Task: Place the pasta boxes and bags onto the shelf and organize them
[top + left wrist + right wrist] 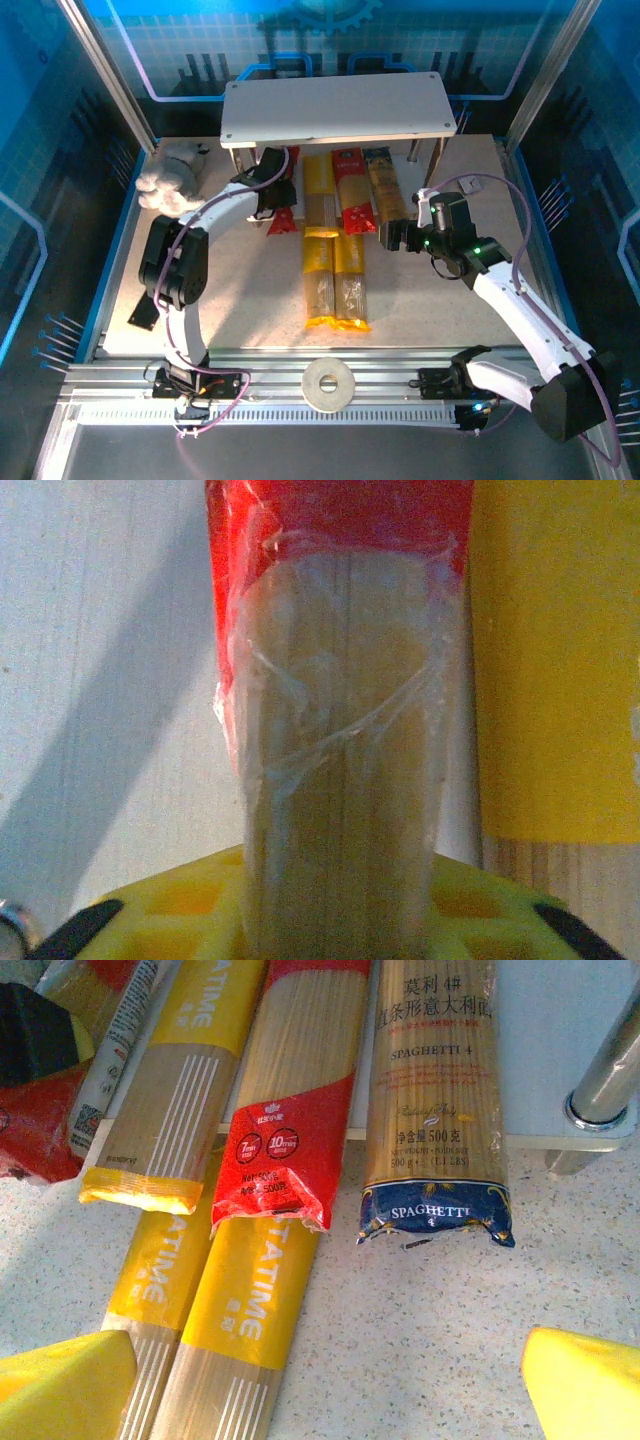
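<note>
The left pincer (272, 188) is letting go of the clear-windowed end of a red spaghetti pack (340, 730) at the left side of the shelf (335, 110), just beside a yellow pack (318, 190) that is lying on the lower board with a second red pack (350, 188) and a tan pack (385, 190) with a blue end. The right pincer (393, 237) is hovering wide open over those packs' near ends, and two more yellow packs (352, 280) are lying side by side on the table (230, 290) in front.
</note>
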`<state>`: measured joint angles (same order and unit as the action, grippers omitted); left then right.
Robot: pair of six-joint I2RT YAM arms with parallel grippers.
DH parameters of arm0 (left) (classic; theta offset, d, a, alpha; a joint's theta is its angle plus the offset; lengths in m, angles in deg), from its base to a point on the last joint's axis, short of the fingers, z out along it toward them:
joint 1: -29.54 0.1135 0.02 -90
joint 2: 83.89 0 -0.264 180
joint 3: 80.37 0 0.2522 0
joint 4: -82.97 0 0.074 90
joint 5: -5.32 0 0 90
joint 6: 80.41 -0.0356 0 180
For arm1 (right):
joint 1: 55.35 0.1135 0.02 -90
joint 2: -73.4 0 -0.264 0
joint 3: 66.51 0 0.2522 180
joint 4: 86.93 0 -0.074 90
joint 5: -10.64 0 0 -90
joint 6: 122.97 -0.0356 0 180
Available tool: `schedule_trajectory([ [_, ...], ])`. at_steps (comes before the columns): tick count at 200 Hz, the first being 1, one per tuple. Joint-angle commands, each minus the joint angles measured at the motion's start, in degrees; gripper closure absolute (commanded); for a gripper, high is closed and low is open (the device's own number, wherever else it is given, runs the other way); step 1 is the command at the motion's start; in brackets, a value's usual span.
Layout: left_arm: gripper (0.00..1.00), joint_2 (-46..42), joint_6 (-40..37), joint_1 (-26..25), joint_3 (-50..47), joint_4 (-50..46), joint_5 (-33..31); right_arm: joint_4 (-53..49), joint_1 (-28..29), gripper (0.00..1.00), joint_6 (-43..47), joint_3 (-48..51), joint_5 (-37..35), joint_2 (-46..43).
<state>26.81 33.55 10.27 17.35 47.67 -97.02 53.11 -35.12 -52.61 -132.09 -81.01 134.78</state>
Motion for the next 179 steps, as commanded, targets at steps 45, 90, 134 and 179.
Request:
schedule_trajectory([
  [45, 0.33, 2.7, 1.7, 0.6, 3.7, 3.3, -2.0, -1.7, 0.0, 0.00, 0.4, -0.8, -1.7, -2.1],
  [90, 0.01, -0.8, 1.0, 0.6, 1.1, 4.7, -1.8, -2.2, 0.0, 0.00, 0.4, -1.0, -1.2, -2.3],
  [134, 0.01, -8.6, -1.4, -1.3, -5.7, 7.7, 0.9, -4.8, 0.3, 0.00, 0.3, -1.1, 0.5, -2.0],
  [179, 0.01, -22.1, -1.4, -9.5, -19.6, 9.1, -2.8, -8.9, 3.6, 0.00, -0.5, -0.2, 2.1, -2.2],
])
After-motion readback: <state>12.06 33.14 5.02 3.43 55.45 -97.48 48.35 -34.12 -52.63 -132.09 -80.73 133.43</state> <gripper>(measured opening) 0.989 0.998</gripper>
